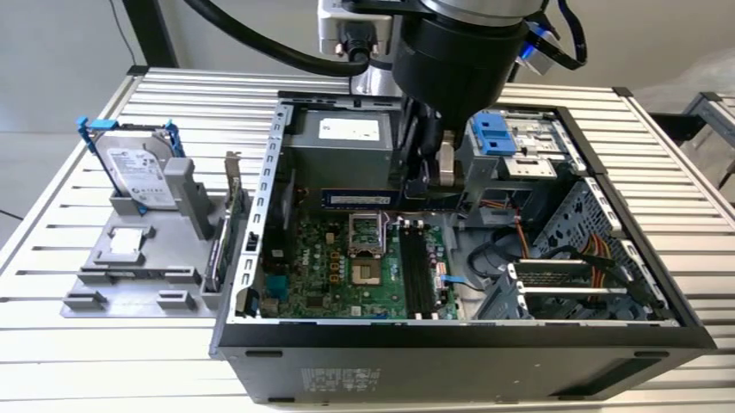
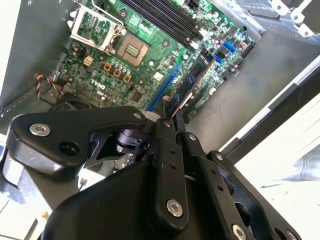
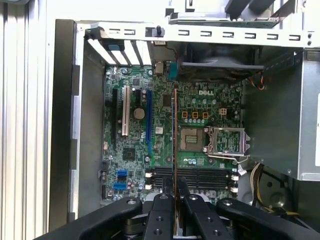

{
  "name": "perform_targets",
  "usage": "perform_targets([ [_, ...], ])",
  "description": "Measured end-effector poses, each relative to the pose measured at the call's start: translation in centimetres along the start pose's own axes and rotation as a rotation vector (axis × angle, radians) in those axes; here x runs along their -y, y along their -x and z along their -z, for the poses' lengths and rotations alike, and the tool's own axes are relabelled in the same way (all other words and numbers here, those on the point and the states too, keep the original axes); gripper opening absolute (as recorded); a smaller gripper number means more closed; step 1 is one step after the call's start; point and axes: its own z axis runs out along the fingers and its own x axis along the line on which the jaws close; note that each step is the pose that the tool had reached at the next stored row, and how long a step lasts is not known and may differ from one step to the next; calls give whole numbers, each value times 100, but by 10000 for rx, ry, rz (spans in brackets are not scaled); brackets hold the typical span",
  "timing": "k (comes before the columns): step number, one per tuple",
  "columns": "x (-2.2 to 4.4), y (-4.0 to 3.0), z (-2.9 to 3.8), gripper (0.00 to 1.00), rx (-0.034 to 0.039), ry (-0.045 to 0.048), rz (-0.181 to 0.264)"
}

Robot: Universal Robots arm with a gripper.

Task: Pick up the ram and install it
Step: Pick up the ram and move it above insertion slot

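The tool [image 1: 429, 188] is clamped near the middle of the ram [image 1: 360, 199] and holds it in the air inside the open computer case [image 1: 460, 342], above the motherboard [image 1: 333, 267]. The ram's long axis runs toward the exterior view's left, crosswise to the memory slots [image 1: 416, 271] below it.

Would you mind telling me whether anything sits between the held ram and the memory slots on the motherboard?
Nothing visible does. The gripper holds the ram above the motherboard, and the memory slots look empty, with no cable across them.
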Motion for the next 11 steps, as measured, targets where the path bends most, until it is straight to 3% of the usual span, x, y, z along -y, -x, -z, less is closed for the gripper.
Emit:
perform_targets([
  [11, 72, 49, 5, 0, 1, 0, -25],
])
